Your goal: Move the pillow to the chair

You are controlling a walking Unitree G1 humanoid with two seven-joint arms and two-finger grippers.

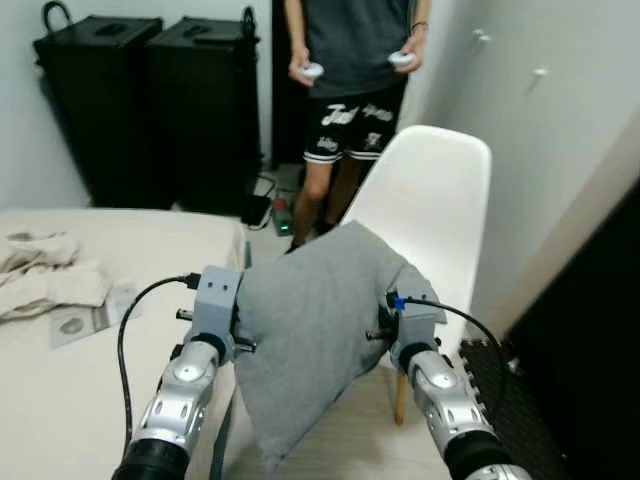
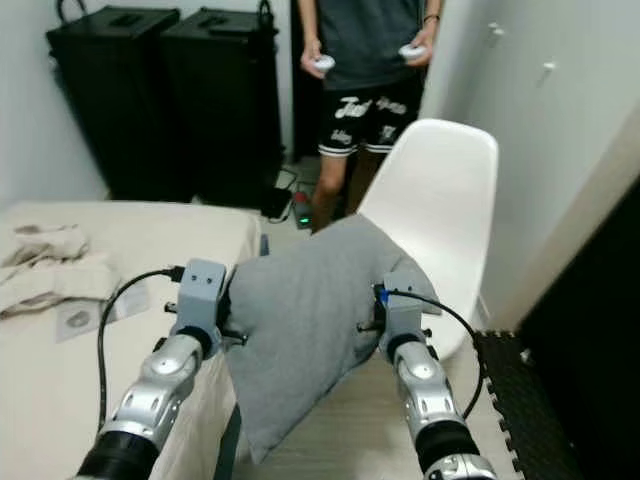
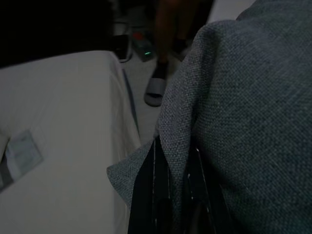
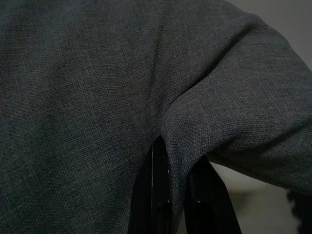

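Both grippers hold the grey pillow (image 1: 315, 320) in the air between the bed (image 1: 60, 400) and the white chair (image 1: 435, 200). The left gripper (image 3: 170, 190) pinches a fold at one side, fingers closed on cloth; the right gripper (image 4: 178, 190) does likewise at the other. Lifting looks done; what is left is carrying it over the seat and letting go. A person (image 1: 355, 60) stands beyond

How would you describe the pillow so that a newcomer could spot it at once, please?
Start from the white chair beside the bed. Before it, the left gripper and right gripper pinch a grey pillow held in the air. It alone is grey, woven fabric.
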